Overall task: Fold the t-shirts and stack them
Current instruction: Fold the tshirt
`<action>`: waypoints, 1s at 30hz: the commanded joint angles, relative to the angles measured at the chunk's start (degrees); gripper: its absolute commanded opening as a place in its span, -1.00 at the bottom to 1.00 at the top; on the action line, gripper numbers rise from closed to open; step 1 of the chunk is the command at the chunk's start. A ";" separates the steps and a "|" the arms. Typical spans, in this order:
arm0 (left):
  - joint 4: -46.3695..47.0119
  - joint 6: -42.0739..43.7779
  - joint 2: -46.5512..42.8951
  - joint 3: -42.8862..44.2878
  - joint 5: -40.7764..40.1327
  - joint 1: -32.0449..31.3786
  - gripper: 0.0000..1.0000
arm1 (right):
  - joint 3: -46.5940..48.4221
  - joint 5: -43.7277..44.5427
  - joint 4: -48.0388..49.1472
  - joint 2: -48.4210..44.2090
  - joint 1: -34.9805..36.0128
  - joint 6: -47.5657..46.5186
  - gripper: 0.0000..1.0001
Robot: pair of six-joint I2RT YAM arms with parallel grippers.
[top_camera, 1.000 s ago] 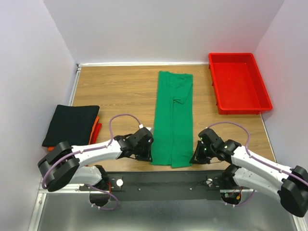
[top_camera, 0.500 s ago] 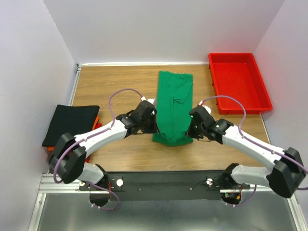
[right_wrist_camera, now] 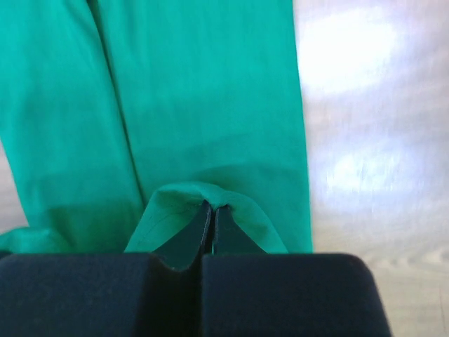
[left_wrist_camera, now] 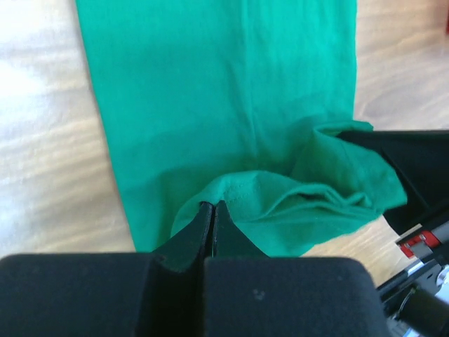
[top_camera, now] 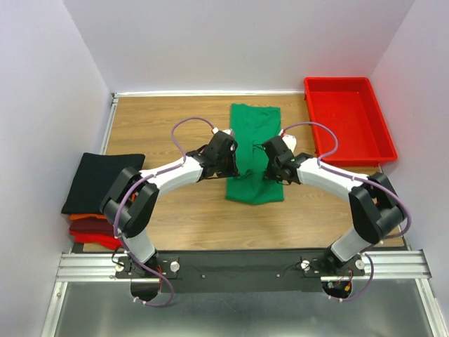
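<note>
Wooden tabletop (top_camera: 168,126): green t-shirt (top_camera: 254,140) mid-fold, just left of the red tray (top_camera: 313,130).
Left gripper (left_wrist_camera: 214,210) and right gripper (right_wrist_camera: 212,210) each pinch a hem corner, jaws closed on cloth; carry both level and together toward the collar so edges align.

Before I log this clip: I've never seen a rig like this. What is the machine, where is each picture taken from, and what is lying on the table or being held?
The machine is two robot arms bolted at the near edge of a wooden table. The wide picture looks down from above and behind them. The other two come from a camera on each wrist, looking past its own fingers. The left gripper and the right gripper are each shut on a pinch of the green t-shirt, whose near end is doubled over toward its middle. At the left edge lies a folded stack, with a black shirt on top and a red shirt beneath. A red tray sits at the far right.
</note>
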 commanded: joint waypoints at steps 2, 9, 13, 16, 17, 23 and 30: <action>0.32 -0.46 3.49 5.43 -2.43 2.21 -1.00 | 4.39 1.87 4.72 3.65 -2.98 -3.28 -0.99; -1.44 0.51 8.66 12.02 -2.69 5.29 -1.00 | 9.22 -0.32 5.52 7.34 -7.46 -4.95 -0.99; -3.10 1.30 11.57 16.59 -3.04 6.44 -1.00 | 12.29 -1.82 5.87 9.36 -10.02 -5.74 -0.99; -3.81 1.74 13.50 19.49 -3.13 7.75 -1.00 | 14.23 -3.05 6.31 11.30 -11.95 -6.10 -0.99; -3.98 1.91 14.03 20.81 -2.87 8.10 -1.00 | 14.67 -3.57 6.48 11.82 -12.39 -6.19 -0.99; -5.13 2.88 18.78 26.08 -0.85 9.77 -1.00 | 17.83 -7.09 7.28 15.17 -15.29 -6.62 -0.97; -1.80 4.63 20.19 26.36 2.57 12.14 0.09 | 20.65 -9.90 8.16 17.72 -16.70 -8.56 -0.04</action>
